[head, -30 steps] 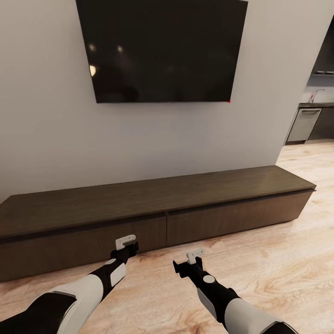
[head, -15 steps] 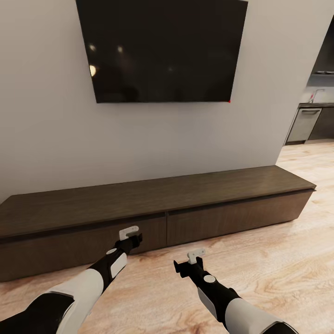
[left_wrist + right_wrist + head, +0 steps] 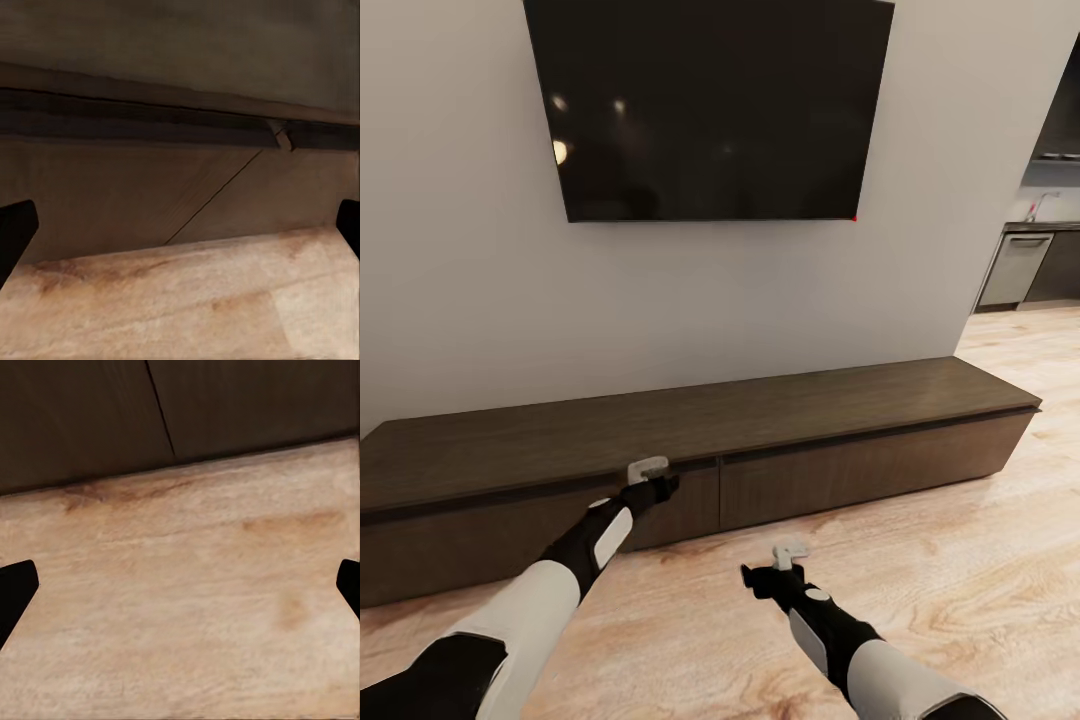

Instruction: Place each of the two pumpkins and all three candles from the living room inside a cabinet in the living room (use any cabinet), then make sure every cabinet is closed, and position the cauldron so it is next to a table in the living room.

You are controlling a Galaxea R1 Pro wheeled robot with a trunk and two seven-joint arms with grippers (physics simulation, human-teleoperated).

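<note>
Wood-plank floor [image 3: 960,560] fronts the shut cabinet [image 3: 760,430]; my left gripper [image 3: 650,478] nears its drawer top, right gripper [image 3: 788,562] low, both spread wide, empty; nothing stowed that I can see.

Head view above; wrist views close on cabinet [image 3: 760,470]

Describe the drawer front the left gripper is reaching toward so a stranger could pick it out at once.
Under the wall-hung black TV runs a long, low dark-brown cabinet on the plank floor. Its front splits into two wide drawer fronts at a vertical seam. The one meant is the left drawer front, with the left gripper at its top edge beside the seam.
</note>
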